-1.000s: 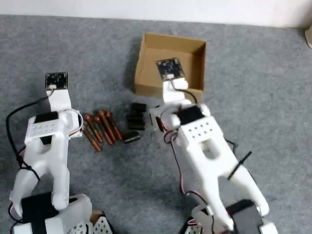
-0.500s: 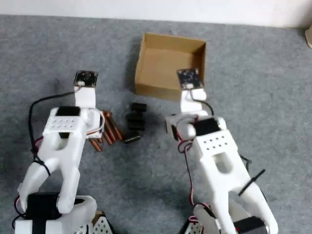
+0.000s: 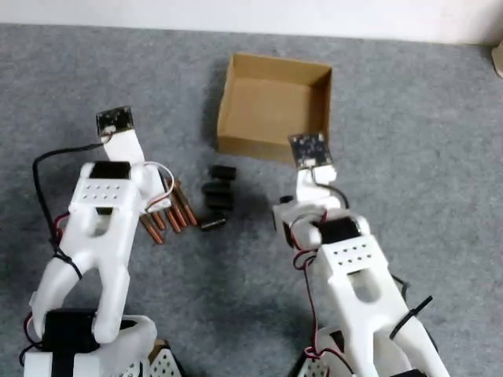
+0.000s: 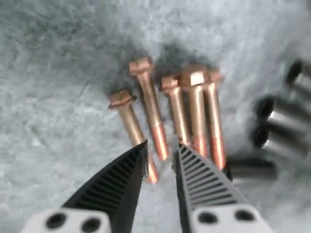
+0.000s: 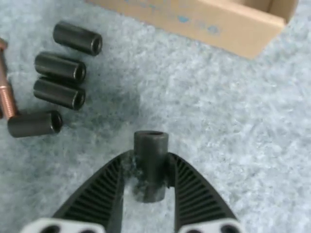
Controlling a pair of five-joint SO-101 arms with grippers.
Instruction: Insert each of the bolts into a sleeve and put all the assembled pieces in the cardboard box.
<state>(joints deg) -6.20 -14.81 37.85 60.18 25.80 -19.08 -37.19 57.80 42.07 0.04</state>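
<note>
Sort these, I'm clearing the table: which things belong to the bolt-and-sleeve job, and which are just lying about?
Job: five copper bolts; four loose sleeves; a fifth sleeve in the right gripper; cardboard box; left gripper, open over the bolts.

Lying about: pale object at the high view's right edge, too cut off to identify.

Left claw (image 4: pixel 161 146) slightly parted, pointing down; right claw (image 5: pixel 148 162) clamping sleeve (image 5: pixel 151 141).

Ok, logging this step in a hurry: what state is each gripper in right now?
Left gripper: open over the bolts, holding nothing.
Right gripper: shut on a black sleeve.
</note>
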